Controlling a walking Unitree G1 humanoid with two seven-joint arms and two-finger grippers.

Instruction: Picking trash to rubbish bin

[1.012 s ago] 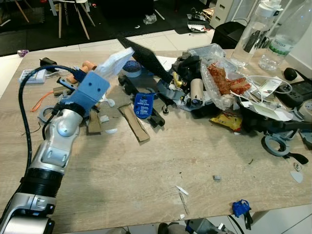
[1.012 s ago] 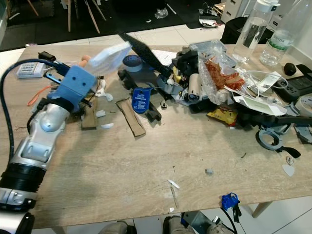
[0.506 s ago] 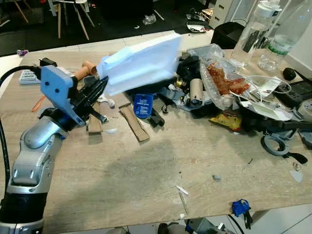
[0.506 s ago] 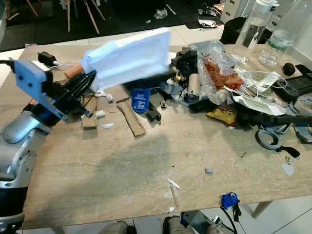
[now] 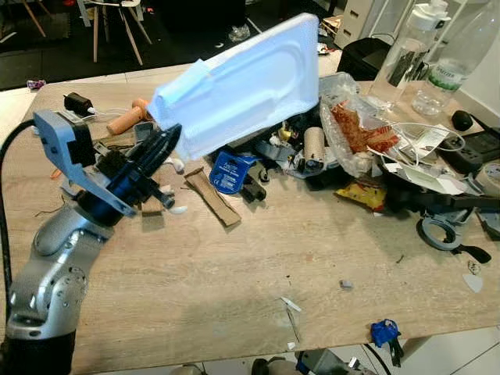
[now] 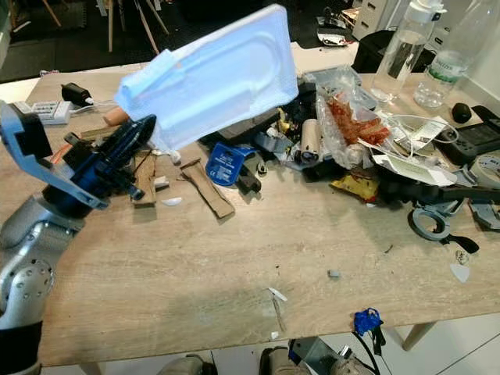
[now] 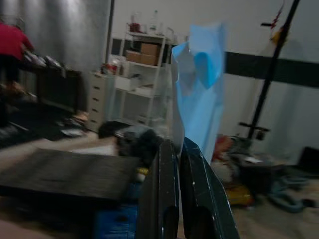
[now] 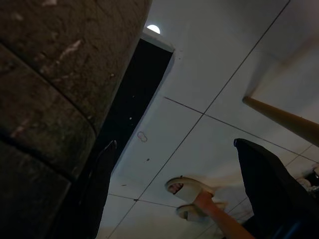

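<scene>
A large white foam tray with a pale blue tint hangs tilted above the wooden table, over the clutter at the back. My left gripper is shut on the tray's lower left edge, and its black fingers pinch the thin rim in the left wrist view. The silver left arm reaches up from the table's near left side. My right gripper hangs low beside a table leg, its two dark fingers standing apart over the tiled floor.
A pile of clutter covers the table's back right: a crisp bag, two plastic bottles, cables, a blue tag, a cardboard strip. A black bin stands on the floor beyond. A person's sandalled foot is near the right arm.
My left arm has swung the tray up off the clutter and turned it, so it now faces the camera broadside, higher and nearer than before.
</scene>
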